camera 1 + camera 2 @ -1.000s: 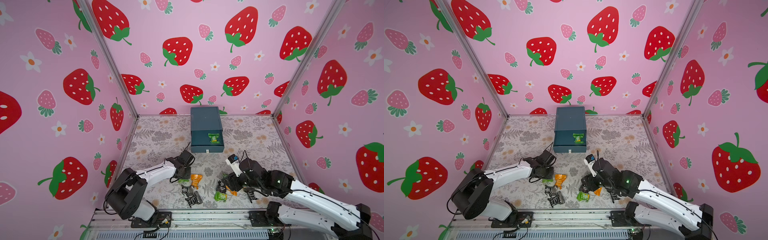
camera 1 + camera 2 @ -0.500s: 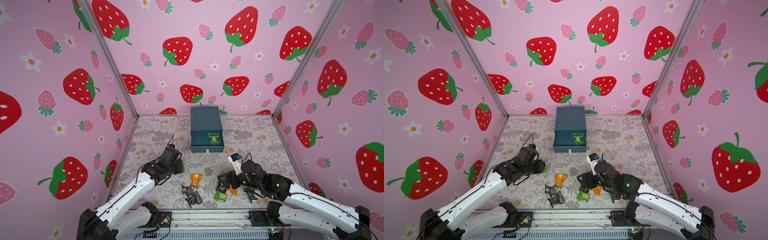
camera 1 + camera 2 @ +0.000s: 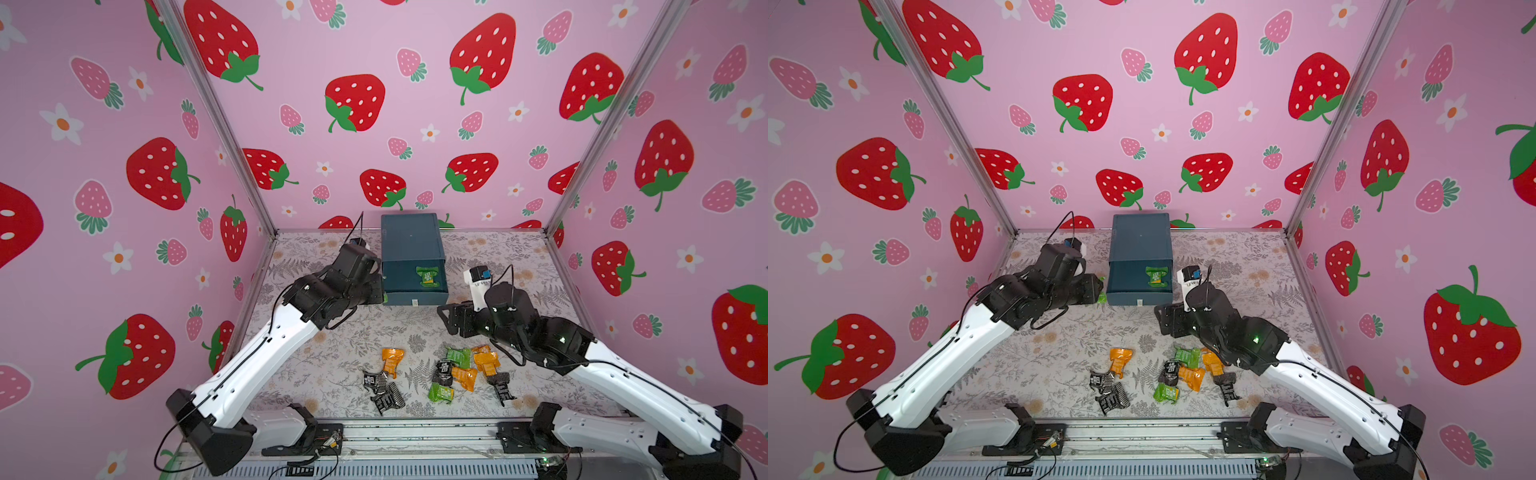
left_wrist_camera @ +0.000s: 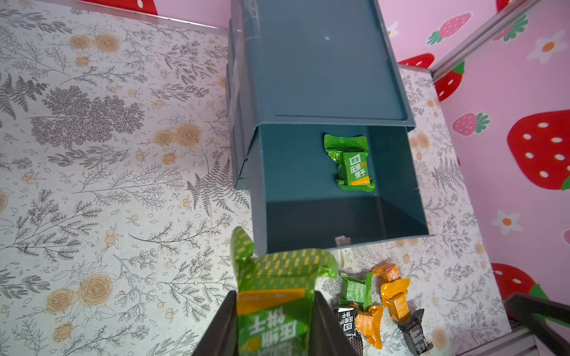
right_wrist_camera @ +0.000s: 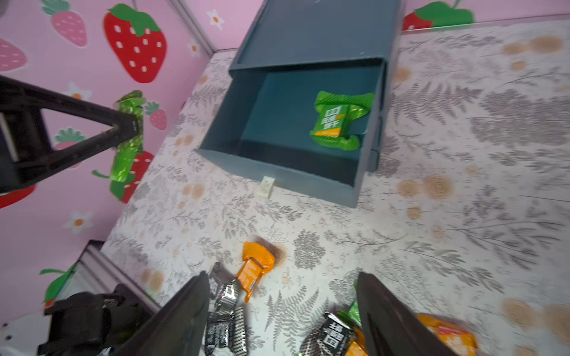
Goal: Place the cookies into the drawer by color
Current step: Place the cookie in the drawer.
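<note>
Left wrist view: the left gripper (image 4: 273,308) is clamped on a green cookie (image 4: 274,277) beside the front corner of the open drawer (image 4: 257,191); a second green cookie (image 4: 350,163) lies inside. The right gripper (image 5: 282,277) gapes empty near the loose cookies (image 5: 254,268).

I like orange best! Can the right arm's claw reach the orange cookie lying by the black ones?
Probably yes. The right claw is open and empty, hovering near that orange cookie, with nothing between them; a black cookie touches it, though.
</note>
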Controlling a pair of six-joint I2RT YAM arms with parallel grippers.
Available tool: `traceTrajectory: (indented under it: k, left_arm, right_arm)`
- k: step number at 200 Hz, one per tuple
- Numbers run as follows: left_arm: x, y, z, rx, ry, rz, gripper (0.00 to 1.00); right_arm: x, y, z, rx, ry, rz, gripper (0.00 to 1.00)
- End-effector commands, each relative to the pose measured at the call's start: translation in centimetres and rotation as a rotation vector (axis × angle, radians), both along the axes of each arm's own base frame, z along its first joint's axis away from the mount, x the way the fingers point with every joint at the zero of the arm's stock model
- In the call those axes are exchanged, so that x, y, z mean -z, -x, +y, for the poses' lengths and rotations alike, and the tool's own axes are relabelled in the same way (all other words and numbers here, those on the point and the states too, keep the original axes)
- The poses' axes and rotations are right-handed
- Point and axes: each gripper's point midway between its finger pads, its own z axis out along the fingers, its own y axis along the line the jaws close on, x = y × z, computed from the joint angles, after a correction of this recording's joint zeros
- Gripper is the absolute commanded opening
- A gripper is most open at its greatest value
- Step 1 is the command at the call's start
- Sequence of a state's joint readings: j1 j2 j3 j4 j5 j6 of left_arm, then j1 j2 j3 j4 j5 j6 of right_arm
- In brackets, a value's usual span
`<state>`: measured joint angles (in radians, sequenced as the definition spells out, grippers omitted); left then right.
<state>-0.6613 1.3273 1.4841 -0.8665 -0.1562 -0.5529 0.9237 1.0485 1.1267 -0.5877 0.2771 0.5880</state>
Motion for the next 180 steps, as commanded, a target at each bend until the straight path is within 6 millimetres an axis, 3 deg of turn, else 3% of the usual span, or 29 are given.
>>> traceTrajectory:
  k: [1,40,70,99,158,180]
  left_arm:
    - [-0.3,-1.3,-0.8,0.012,-0.114,0.023,0.28]
    - [0.2,-4.2,-3.5,0.029,-0.170,0.055,0.27]
    - [2.0,-5.9,-3.9,0.020,-0.223,0.116,0.26]
    - [2.6,-5.9,-5.0,0.037,-0.205,0.114,0.26]
    - [1.7,-5.4,-4.8,0.043,-0.210,0.086,0.24]
    - [2.7,-5.5,-5.2,0.050,-0.224,0.112,0.24]
  right_arm:
    - [0.2,-1.8,-3.7,0.147,0.162,-0.010,0.80]
    - [0.4,-3.9,-3.7,0.105,0.070,0.045,0.80]
    - [1.6,-4.4,-3.7,0.074,0.027,0.094,0.80]
    - [1.9,-4.5,-3.5,0.055,0.008,0.094,0.80]
    - [2.5,-4.4,-3.3,0.038,0.001,0.102,0.80]
    - [2.3,-4.0,-2.8,0.009,-0.027,0.103,0.80]
